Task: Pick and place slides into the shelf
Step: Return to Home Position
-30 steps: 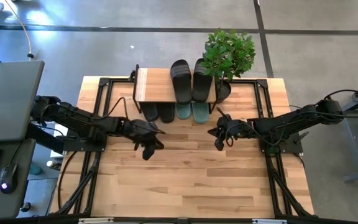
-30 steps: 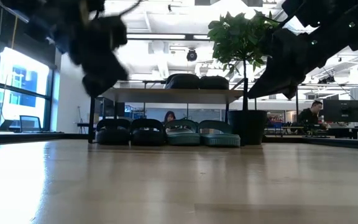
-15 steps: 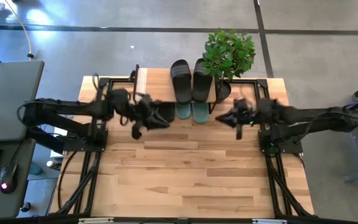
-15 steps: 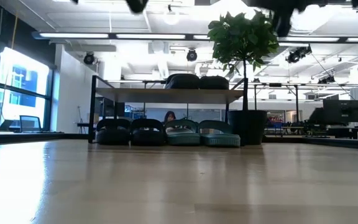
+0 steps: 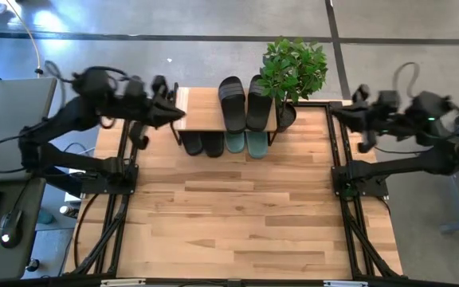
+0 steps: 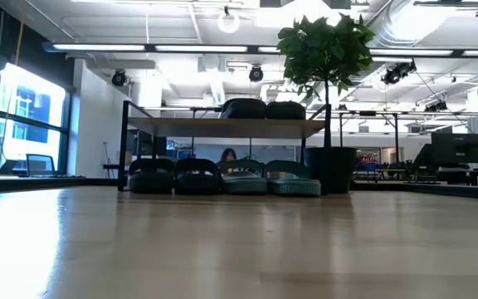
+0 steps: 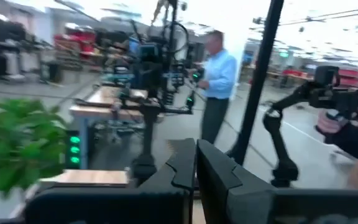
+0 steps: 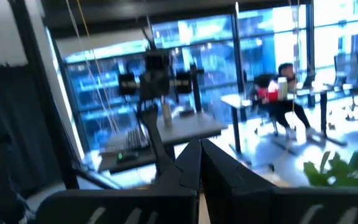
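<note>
Already the slides [image 6: 197, 178] are stowed: one black pair [image 5: 244, 102] atop the shelf [image 5: 198, 112], the other black pair [image 5: 202, 144] and the green pair [image 5: 246, 143] beneath. The left gripper [image 5: 174, 113] and right gripper [image 5: 343, 114] are closed, empty. The left is well above the shelf, clear of its end.

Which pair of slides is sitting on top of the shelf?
The black pair beside the potted plant; the other black pair and the sage-green pair stand underneath the shelf.
</note>
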### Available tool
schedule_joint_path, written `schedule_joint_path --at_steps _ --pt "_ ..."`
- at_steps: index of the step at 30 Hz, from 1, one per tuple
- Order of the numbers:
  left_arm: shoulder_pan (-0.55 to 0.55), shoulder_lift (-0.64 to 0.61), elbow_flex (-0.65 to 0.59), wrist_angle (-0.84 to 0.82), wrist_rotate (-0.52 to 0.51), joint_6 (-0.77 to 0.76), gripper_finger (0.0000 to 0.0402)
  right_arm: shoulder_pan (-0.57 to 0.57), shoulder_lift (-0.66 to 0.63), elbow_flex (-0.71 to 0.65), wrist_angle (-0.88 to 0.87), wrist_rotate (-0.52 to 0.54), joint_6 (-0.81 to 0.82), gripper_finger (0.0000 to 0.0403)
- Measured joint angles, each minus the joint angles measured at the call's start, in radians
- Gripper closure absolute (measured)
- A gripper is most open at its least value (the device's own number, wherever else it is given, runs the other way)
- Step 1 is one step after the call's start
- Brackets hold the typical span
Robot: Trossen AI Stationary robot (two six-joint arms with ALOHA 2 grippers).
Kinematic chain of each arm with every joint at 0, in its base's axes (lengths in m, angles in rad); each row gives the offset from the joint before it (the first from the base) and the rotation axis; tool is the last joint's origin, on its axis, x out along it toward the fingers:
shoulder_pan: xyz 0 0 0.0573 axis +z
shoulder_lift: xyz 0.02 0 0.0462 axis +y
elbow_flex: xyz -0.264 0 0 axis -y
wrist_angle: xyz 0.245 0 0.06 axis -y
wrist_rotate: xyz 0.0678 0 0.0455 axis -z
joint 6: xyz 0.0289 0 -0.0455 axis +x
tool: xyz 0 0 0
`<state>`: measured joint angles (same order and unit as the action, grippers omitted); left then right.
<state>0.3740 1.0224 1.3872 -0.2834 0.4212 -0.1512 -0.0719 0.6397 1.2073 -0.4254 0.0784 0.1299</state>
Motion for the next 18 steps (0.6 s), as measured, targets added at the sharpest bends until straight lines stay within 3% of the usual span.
schedule_joint_path --at_steps 11,18 --pt "-0.001 -0.249 -0.107 -0.06 -0.144 -0.006 0.0397 0.0 -0.17 -0.059 -0.002 0.051 0.027 0.0402" --pt "-0.001 -0.387 -0.226 -0.061 -0.225 -0.037 0.0397 0.0 -0.251 -0.183 0.067 0.048 0.086 0.0402"
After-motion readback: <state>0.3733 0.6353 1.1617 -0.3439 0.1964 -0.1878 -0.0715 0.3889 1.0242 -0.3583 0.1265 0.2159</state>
